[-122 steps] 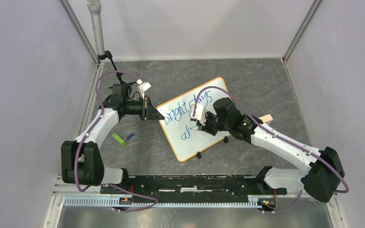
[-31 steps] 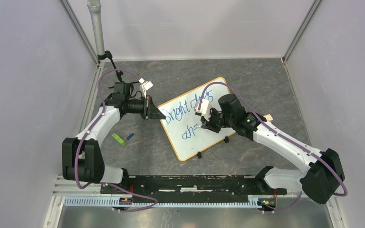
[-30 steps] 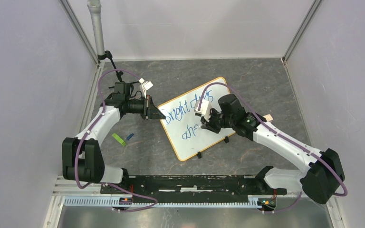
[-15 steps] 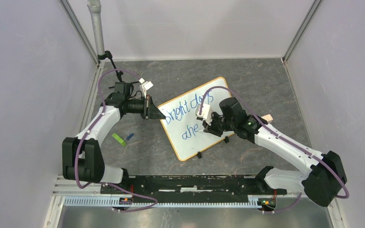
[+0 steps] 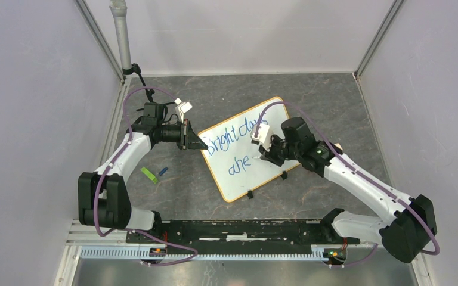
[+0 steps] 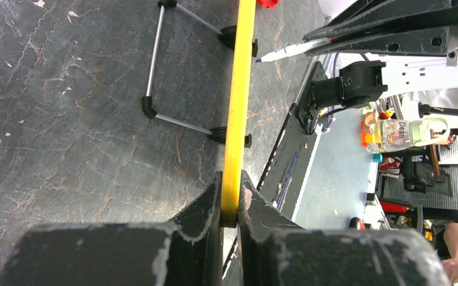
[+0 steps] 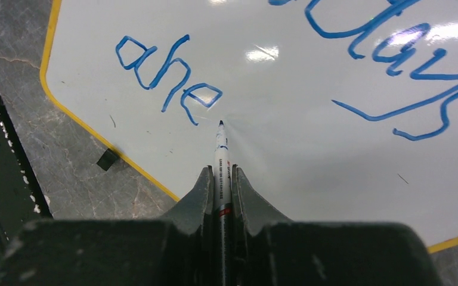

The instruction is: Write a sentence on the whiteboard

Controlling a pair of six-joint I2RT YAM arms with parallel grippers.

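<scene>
The left gripper (image 6: 231, 182) pinches the yellow edge of the whiteboard (image 6: 238, 89). The right gripper (image 7: 220, 176) pinches a blue marker (image 7: 221, 146). Just ahead of its tip, the sentence (image 7: 175, 72) reads "ahe".

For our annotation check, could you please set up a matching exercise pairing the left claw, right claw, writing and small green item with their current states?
Things:
1. left claw
2. right claw
3. sentence
4. green item

States:
A. blue, reads "Bright days ahe"
B. shut on the marker
C. lying on the table, left of the whiteboard
D. shut on the whiteboard's yellow frame

Pairs: 1-D, 2-B, 3-A, 4-C.
</scene>
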